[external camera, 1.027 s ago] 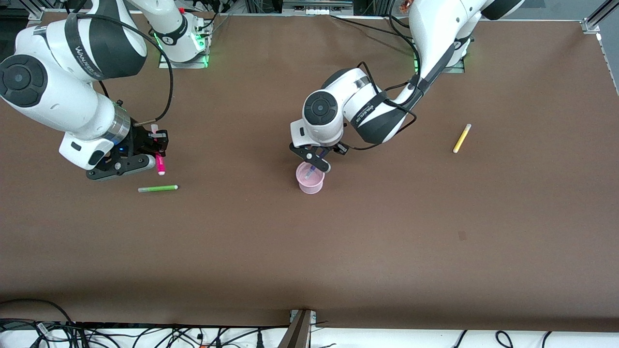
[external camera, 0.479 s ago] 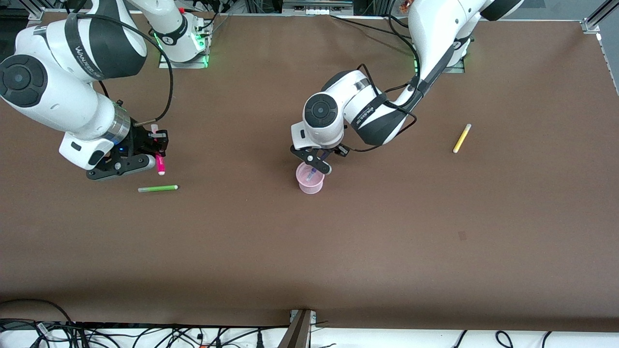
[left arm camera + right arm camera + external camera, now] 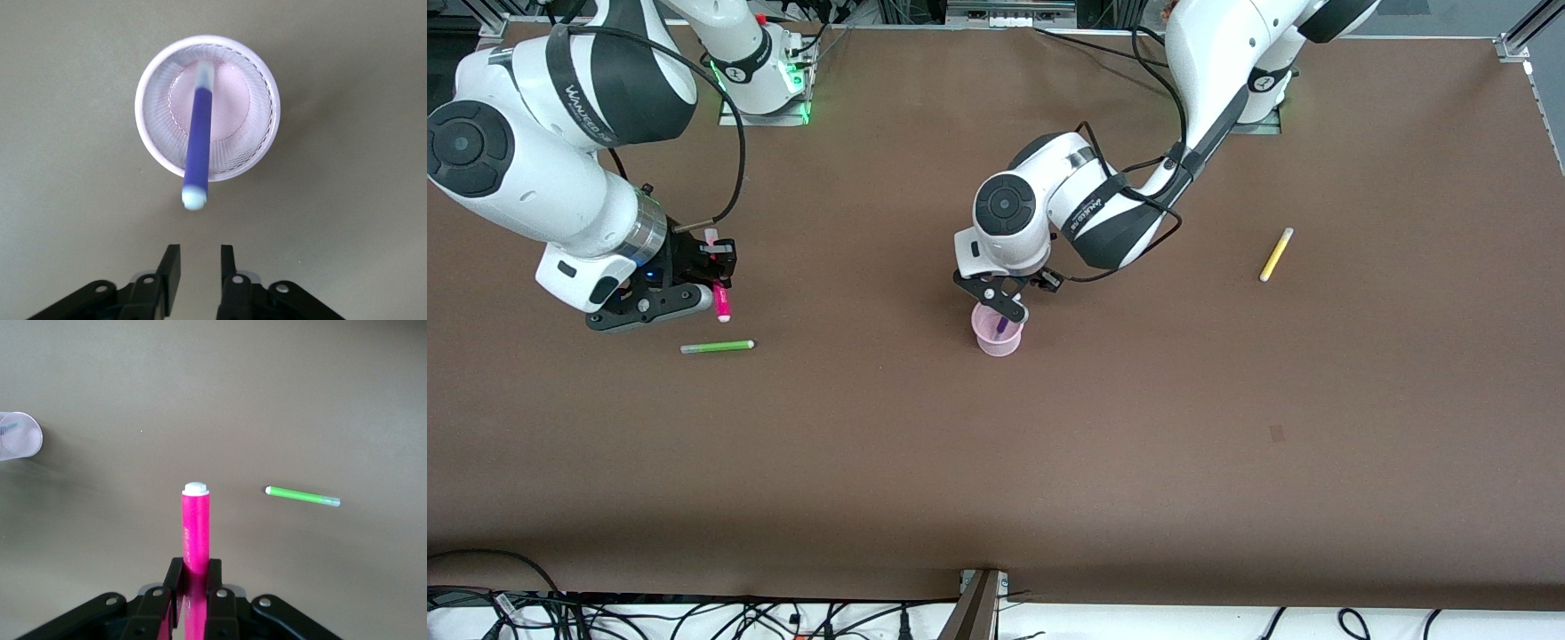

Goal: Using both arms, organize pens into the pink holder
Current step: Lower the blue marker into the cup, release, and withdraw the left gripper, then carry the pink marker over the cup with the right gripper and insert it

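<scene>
The pink holder stands mid-table with the purple pen leaning in it; the left wrist view shows the holder and the pen resting on its rim. My left gripper is open and empty, just above the holder's rim. My right gripper is shut on the magenta pen, held upright above the table near the green pen. The magenta pen and green pen show in the right wrist view. The yellow pen lies toward the left arm's end.
The brown table has wide bare room nearer the front camera. Cables hang along its front edge.
The purple pen has dropped out of my left gripper into the holder, and the left gripper has shifted a little. The right arm has not moved.
</scene>
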You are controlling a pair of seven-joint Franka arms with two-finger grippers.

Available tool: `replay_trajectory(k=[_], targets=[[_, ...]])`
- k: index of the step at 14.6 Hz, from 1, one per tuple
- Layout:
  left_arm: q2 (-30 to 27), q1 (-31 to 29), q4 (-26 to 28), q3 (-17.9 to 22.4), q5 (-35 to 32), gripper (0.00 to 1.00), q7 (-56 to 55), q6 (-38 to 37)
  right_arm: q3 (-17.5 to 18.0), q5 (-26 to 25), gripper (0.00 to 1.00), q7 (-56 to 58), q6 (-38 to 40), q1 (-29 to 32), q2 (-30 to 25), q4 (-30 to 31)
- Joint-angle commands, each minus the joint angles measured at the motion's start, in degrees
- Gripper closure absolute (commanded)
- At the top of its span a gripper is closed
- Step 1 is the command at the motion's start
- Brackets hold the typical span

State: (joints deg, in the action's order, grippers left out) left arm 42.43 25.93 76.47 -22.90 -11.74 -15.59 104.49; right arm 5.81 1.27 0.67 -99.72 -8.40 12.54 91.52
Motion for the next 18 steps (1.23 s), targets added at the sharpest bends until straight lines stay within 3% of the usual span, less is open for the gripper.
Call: replay_trajectory(k=[1,2,3,6,16,18], targets=[[1.0,1.0,-2.4,0.6,-1.6,0.36,-0.6,-1.0,0.0,0.2,1.0,0.2,1.1,-0.1,0.2,-1.1],[0.9,0.9,-2.6,0.6,-1.6,0.14,-0.7,-1.0,0.0,0.2,1.0,0.2,1.1,-0.1,0.2,-1.1],[0.6,0.5,-3.2,0.6,-1.6,0.0,-0.7,-1.0,0.0,0.2,1.0,0.2,1.1,-0.1,0.2,-1.1],[-1.3,-1.7,-6.7,1.0,-1.7,0.0,-0.7,-1.7,0.0,0.2,1.0,0.2,1.1,-0.1,0.2,-1.1],[-16.8,-16.7,-6.0,4.4,-2.0,0.0,-1.2,-8.2,0.2,1.2,1.0,-0.4,0.2,-0.4,0.3,-0.4],[-19.0,-20.2,-5.8,4.4,-2.0,0.0,-0.3,-8.7,1.0,1.8,1.0,-0.6,-3.7,-1.7,0.7,0.4]])
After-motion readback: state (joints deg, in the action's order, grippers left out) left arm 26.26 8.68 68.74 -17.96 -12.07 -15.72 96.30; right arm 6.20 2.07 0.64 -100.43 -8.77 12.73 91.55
